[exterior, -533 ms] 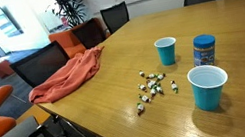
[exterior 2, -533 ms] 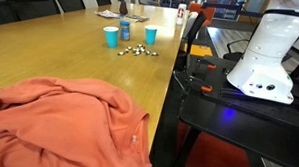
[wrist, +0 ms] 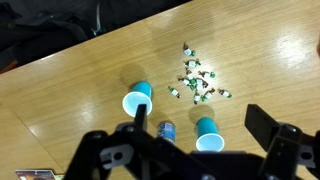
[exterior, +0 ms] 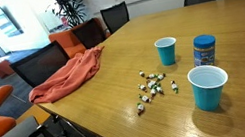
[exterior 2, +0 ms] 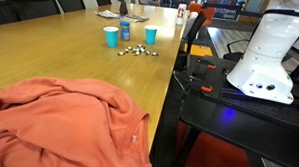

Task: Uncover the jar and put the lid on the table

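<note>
The jar (exterior: 205,54) stands on the wood-grain table (exterior: 121,119) with its blue lid (exterior: 203,40) on top. It stands between two blue cups (exterior: 166,51) (exterior: 208,86). In the wrist view the jar (wrist: 167,130) shows from high above, between the same cups (wrist: 136,100) (wrist: 207,135). My gripper (wrist: 198,112) is open and empty, well above the table, with the jar and one cup between its fingers in the picture. In an exterior view the jar (exterior 2: 124,31) is small and far off. The gripper shows in neither exterior view.
Several small wrapped candies (exterior: 154,86) lie scattered near the cups. An orange cloth (exterior: 68,76) lies at the table's edge. Black and orange chairs (exterior: 40,61) stand along the table. The white robot base (exterior 2: 265,58) stands on a black cart beside the table.
</note>
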You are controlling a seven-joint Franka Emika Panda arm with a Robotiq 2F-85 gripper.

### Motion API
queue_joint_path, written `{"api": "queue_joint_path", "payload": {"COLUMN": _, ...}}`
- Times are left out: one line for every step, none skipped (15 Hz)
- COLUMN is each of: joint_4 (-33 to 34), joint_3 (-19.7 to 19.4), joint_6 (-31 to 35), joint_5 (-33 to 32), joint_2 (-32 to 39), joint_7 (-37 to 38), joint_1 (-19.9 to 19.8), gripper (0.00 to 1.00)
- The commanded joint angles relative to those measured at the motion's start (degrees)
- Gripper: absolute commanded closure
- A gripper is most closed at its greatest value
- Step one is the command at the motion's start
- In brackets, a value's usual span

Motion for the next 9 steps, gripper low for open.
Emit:
{"api": "queue_joint_path", "payload": {"joint_4": 0.13, "joint_3": 0.1, "joint_6": -0.11, "joint_5": 0.08, "joint_2": 0.06, "joint_7": -0.08, "joint_1": -0.14, "gripper": 0.0}}
{"api": "queue_joint_path", "payload": {"joint_4": 0.12, "joint_3": 0.1, "joint_6": -0.11, "joint_5": 0.08, "joint_2": 0.06, "joint_7": -0.08, "joint_1": -0.13, "gripper": 0.0}}
{"api": "queue_joint_path", "payload": {"joint_4": 0.12, "joint_3": 0.1, "joint_6": -0.11, "joint_5": 0.08, "joint_2": 0.06, "joint_7": -0.08, "joint_1": -0.14, "gripper": 0.0}}
{"api": "queue_joint_path", "payload": {"joint_4": 0.12, "joint_3": 0.1, "joint_6": -0.11, "joint_5": 0.08, "joint_2": 0.06, "joint_7": -0.08, "joint_1": -0.14, "gripper": 0.0}}
{"api": "queue_joint_path", "payload": {"joint_4": 0.52, "joint_3": 0.36, "joint_6": 2.26, "joint_5": -0.34, "joint_2": 1.37, "joint_7": 1.03, "joint_1": -0.3, "gripper": 0.0}}
{"api": "queue_joint_path", "payload": {"joint_4": 0.77, "joint_3": 0.32, "joint_6": 5.12, "joint_5": -0.06, "joint_2": 2.5, "joint_7": 1.8, "joint_1": -0.23, "gripper": 0.0}}
{"api": "queue_joint_path", "payload": {"joint_4": 1.45, "joint_3": 0.38, "joint_6": 8.47, "joint_5": -0.04, "joint_2": 4.22, "joint_7": 2.64, "joint_1": -0.26, "gripper": 0.0}}
{"api": "queue_joint_path", "payload": {"joint_4": 2.21, "joint_3": 0.27, "joint_6": 12.86, "joint_5": 0.44, "joint_2": 6.45, "joint_7": 3.64, "joint_1": -0.21, "gripper": 0.0}}
{"api": "queue_joint_path", "payload": {"joint_4": 3.27, "joint_3": 0.15, "joint_6": 16.79, "joint_5": 0.9, "joint_2": 9.13, "joint_7": 4.32, "joint_1": -0.12, "gripper": 0.0}}
